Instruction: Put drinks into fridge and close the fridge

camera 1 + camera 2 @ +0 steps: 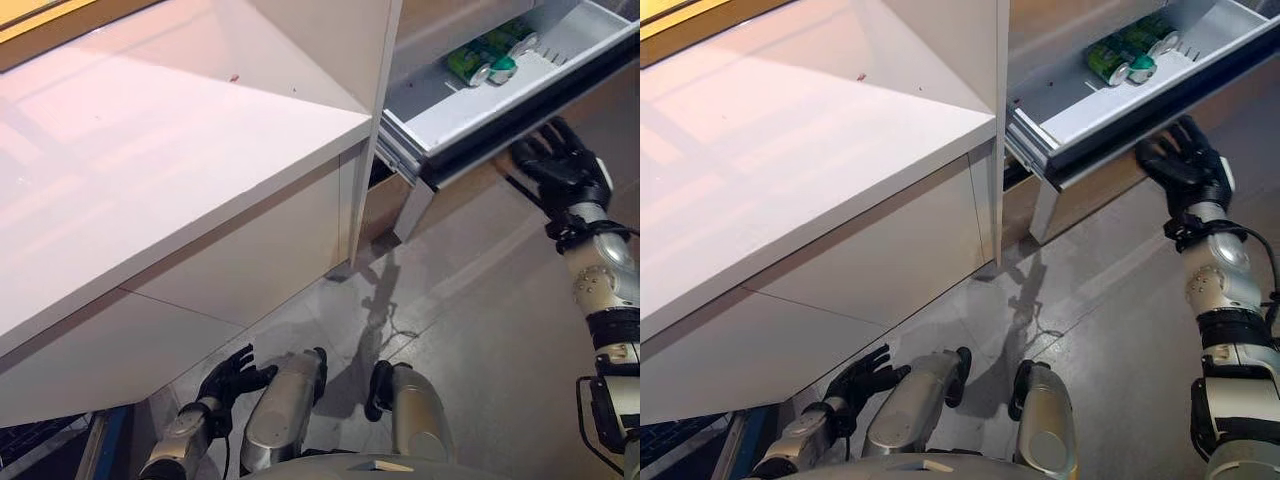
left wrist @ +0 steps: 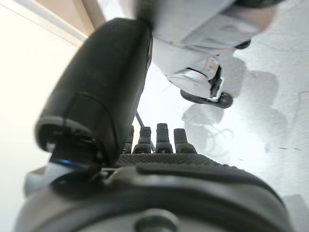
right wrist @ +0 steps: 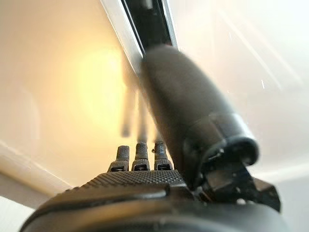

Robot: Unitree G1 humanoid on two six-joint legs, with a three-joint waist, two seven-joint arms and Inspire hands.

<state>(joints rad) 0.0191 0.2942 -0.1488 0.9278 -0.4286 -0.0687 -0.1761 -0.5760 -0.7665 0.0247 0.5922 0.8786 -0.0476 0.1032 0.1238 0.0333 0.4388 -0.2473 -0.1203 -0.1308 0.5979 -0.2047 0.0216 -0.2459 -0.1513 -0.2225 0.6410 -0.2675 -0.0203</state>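
We judged the task well along but not finished. The green drink cans (image 1: 487,57) lay on their sides inside the fridge drawer (image 1: 560,62), clustered near its middle, toward the back, so the loading part looked done as far as we could see; we could not tell exactly how many cans there were. The drawer itself stood pulled out to the right of the white worktop (image 1: 150,170), its dark front edge hanging over the floor, so closing was what remained. Our right hand (image 1: 560,160) was raised against the underside and front face of that drawer, fingers straight and spread, grasping nothing; the right wrist view showed them reaching flat along the pale panel beside the dark rail. We took this for the start of a push to slide the drawer shut, though whether the fingertips actually pressed the panel we could not say for certain. Our left hand (image 1: 232,378) hung low at the near left, just below the worktop's edge, relaxed and empty, its fingers loosely extended and well apart from the drawer.
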